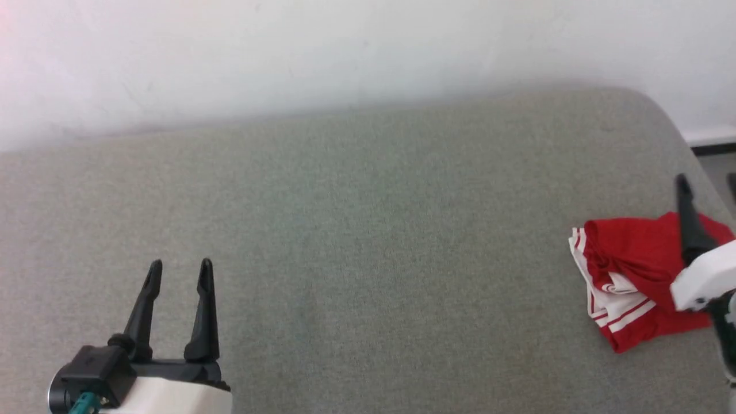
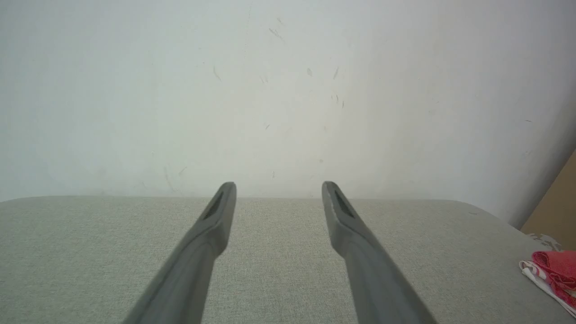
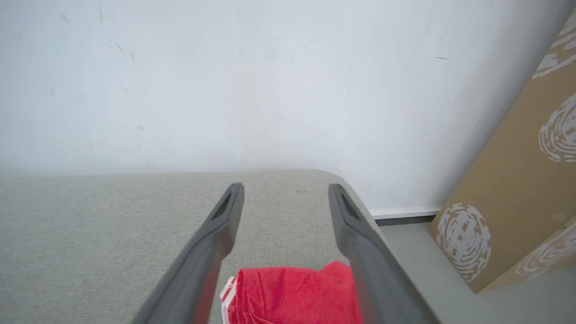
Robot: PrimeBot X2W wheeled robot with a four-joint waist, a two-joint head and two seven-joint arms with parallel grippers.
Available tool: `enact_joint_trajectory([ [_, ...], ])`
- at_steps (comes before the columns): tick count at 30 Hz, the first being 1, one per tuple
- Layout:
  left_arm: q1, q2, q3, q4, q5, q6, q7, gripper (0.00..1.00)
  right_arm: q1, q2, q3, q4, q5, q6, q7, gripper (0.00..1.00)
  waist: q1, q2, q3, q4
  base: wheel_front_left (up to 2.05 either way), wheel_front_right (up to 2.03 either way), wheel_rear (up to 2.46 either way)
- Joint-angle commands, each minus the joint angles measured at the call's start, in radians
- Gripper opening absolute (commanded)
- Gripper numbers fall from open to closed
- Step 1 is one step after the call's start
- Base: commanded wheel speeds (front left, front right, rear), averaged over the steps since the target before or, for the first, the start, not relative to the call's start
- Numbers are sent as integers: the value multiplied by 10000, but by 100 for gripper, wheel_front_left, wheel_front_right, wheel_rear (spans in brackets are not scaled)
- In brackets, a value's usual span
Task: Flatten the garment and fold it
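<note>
Our right gripper (image 3: 285,186) stands spread wide over the crumpled red shirt (image 1: 632,270) near the couch's (image 1: 368,230) right edge — its pale forearm (image 1: 704,276) hides part of the cloth (one finger is cut off in the head view). Our left gripper (image 1: 180,263), wide and empty, hovers well apart.

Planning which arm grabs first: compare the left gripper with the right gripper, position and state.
The left gripper hangs over bare grey cushion, far from the garment; the right gripper is above the garment, which shows between its fingers. The left gripper sits near the robot; the right gripper reaches farther forward. Both are open and hold nothing.
</note>
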Motion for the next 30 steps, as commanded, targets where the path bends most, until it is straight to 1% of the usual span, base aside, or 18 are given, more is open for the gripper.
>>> enact_joint_trajectory([
  [1, 94, -34, 28, 24, 48, 44, -45, 100, 108, 63, 55, -79, 79, -9, -85, 100, 3, 0, -466, 89, 0, 0, 0],
  [5, 229, -154, -62, 149, 114, 110, -45, 100, 631, 431, 544, -579, 288, -9, -526, 100, 3, 0, -846, 174, 0, 0, 0],
  [10, 571, -279, -224, 471, 307, 383, 31, 100, 1271, 882, 1182, -780, 252, -9, -1009, 100, 3, 0, -1200, 239, 0, 0, 0],
  [14, 800, -292, -376, 712, 437, 496, 119, 100, 1834, 1081, 1720, -590, 35, -9, -1304, 100, 3, 0, -1450, 310, 0, 0, 0],
  [20, 1251, -510, -459, 840, 394, 609, 61, 100, 2607, 1348, 1979, -216, -534, -9, -2031, 100, 3, 0, -1796, 416, 0, 0, 0],
  [23, 1466, -570, -495, 878, 417, 610, 27, 100, 2835, 1427, 2247, 49, -877, -9, -2280, 100, 3, 0, -1847, 441, 0, 0, 0],
  [28, 1543, -602, -559, 949, 515, 562, -7, 100, 3050, 1522, 2281, 367, -1178, -9, -2678, 100, 3, 0, -1873, 543, 0, 0, 0],
  [30, 1524, -579, -611, 964, 562, 474, -16, 100, 3103, 1536, 2247, 459, -1230, -9, -2800, 100, 3, 0, -1873, 570, 0, 0, 0],
])
